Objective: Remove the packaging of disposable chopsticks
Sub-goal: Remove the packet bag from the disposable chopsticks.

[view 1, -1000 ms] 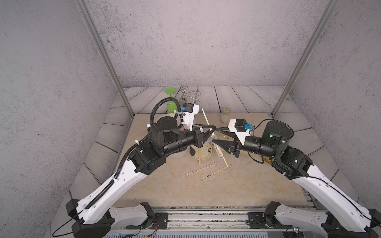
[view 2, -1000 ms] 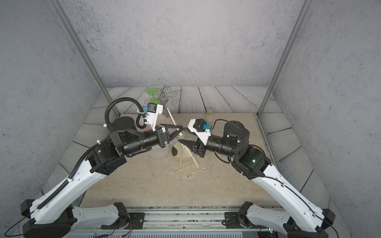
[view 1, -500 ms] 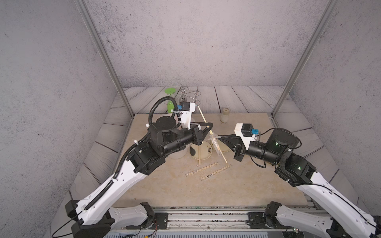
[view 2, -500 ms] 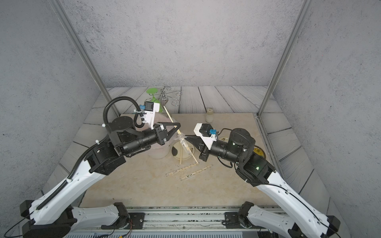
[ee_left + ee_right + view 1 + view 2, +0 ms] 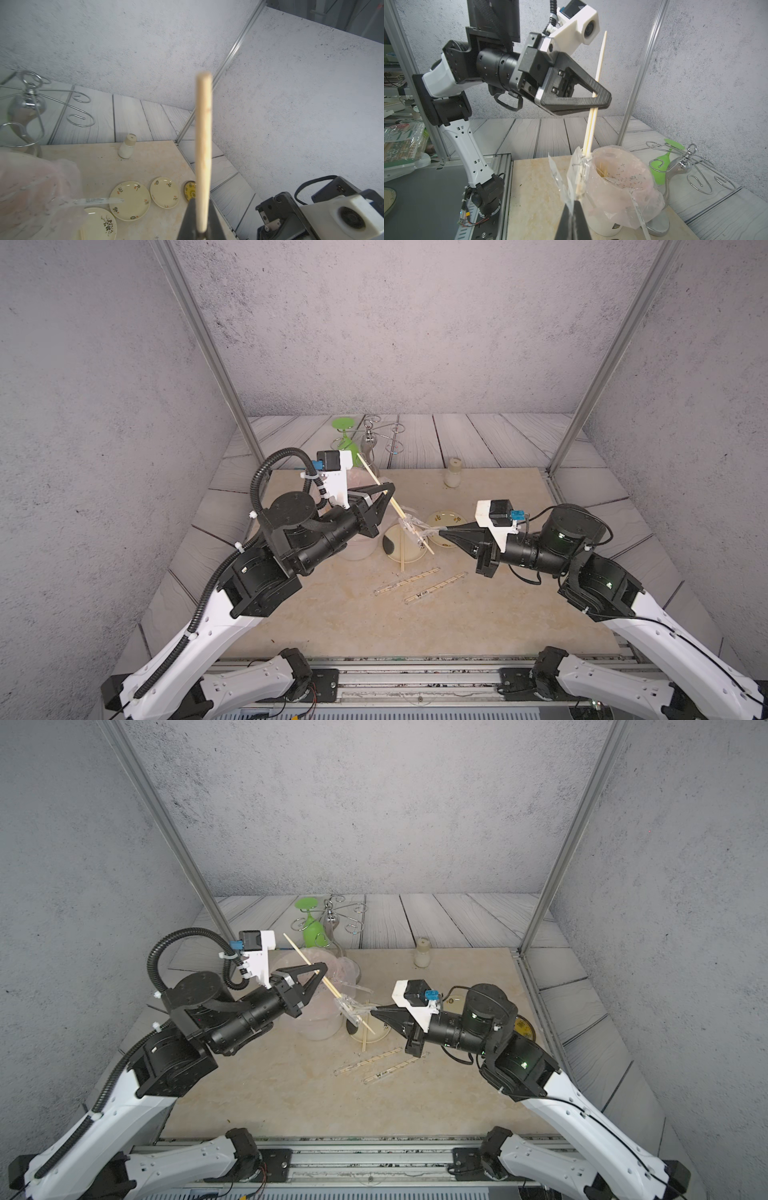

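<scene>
My left gripper [image 5: 390,494] is shut on a pair of pale disposable chopsticks [image 5: 374,477], held slanted in the air above the plates. In the left wrist view the chopsticks [image 5: 203,135] rise from between the fingers. A clear packaging sleeve [image 5: 413,526] still covers their lower end. My right gripper [image 5: 443,532] is shut on the free end of that packaging [image 5: 577,172], stretched toward the right. Both top views show this, with the left gripper [image 5: 322,971], the packaging [image 5: 351,1006] and the right gripper [image 5: 372,1013].
Two wrapped pairs [image 5: 406,580] [image 5: 436,587] lie on the table in front. A bare stick [image 5: 402,556] crosses a small plate [image 5: 415,560]. A cup with a pink liner bag [image 5: 618,180] stands below the left gripper. A green glass [image 5: 345,435], wire rack [image 5: 374,439] and bottle [image 5: 453,472] stand behind.
My right gripper was open beside the left one a second ago. It has shut on the packaging and stayed nearly still while the left one moved away to the left, sliding the sleeve down the chopsticks. The left gripper rose slightly.
</scene>
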`<state>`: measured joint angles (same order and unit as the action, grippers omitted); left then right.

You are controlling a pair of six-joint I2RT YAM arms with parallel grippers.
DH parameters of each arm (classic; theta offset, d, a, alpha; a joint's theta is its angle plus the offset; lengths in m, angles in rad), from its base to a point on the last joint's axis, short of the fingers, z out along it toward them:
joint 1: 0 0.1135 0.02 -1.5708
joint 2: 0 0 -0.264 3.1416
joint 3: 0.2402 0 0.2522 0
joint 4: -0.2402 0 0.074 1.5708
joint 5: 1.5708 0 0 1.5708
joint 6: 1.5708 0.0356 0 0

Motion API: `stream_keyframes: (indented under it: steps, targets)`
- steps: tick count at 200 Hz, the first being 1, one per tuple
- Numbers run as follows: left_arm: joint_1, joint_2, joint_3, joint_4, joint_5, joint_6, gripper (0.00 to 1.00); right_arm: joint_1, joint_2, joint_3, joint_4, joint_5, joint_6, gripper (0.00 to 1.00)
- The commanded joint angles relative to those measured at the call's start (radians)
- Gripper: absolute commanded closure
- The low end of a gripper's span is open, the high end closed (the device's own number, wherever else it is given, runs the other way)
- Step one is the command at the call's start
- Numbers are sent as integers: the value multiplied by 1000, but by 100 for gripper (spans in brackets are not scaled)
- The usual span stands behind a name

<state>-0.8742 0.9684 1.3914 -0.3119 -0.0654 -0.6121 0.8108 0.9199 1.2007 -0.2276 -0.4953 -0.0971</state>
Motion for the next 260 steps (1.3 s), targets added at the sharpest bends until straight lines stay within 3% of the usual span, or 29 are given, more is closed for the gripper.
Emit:
stream_keyframes:
  steps: [1,54,108,170,212,260]
  targets:
    - [10,-81,-37,11,-159,35,100,4,-28,-14,-28,-14,25,100]
    - [11,-254,-180,101,-349,13,100,5,-7,-38,-7,19,56,100]
    - [11,-440,-303,188,-501,39,100,5,106,23,36,28,45,100]
    - [11,-601,-324,138,-619,147,100,2,257,128,37,148,45,100]
    - [9,-667,-314,61,-632,199,100,2,440,304,6,185,31,100]
    - [10,-682,-240,-92,-621,255,100,3,809,814,-436,196,-116,100]
